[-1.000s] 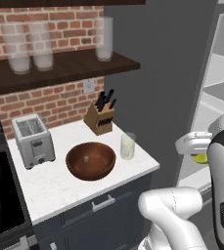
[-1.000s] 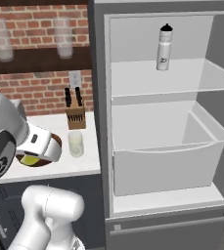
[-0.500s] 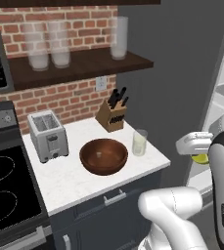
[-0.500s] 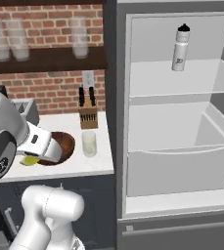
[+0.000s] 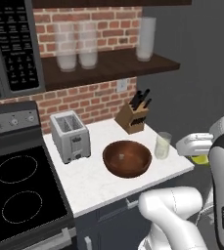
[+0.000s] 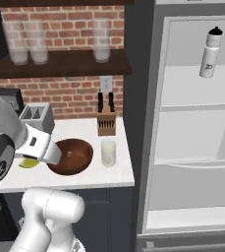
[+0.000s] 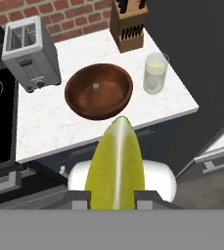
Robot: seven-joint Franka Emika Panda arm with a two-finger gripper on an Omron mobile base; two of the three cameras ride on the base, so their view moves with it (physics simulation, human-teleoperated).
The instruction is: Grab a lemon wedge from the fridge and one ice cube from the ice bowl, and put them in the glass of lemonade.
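My gripper (image 7: 112,197) is shut on the lemon wedge (image 7: 116,166), a yellow-green slice that fills the bottom of the hand view. From the sides the lemon wedge (image 5: 200,159) (image 6: 29,163) hangs under the white hand, in front of the counter's edge. The glass of lemonade (image 7: 154,73) (image 5: 162,145) (image 6: 108,152) stands on the white counter just right of the ice bowl (image 7: 99,90) (image 5: 127,158) (image 6: 74,156). One small ice cube (image 7: 96,87) lies in that bowl. The fridge (image 6: 192,147) stands open at the right, its white shelves showing.
A toaster (image 5: 70,135) sits left of the bowl and a knife block (image 5: 132,117) stands behind the glass against the brick wall. A stove (image 5: 15,190) adjoins the counter on the left. A white bottle (image 6: 210,51) stands on the fridge's top shelf. Frosted glasses line the wall shelf.
Both base views have shifted: the counter things and the fridge slide right in the pictures, so the base has moved left. The gripper keeps hold of the lemon wedge.
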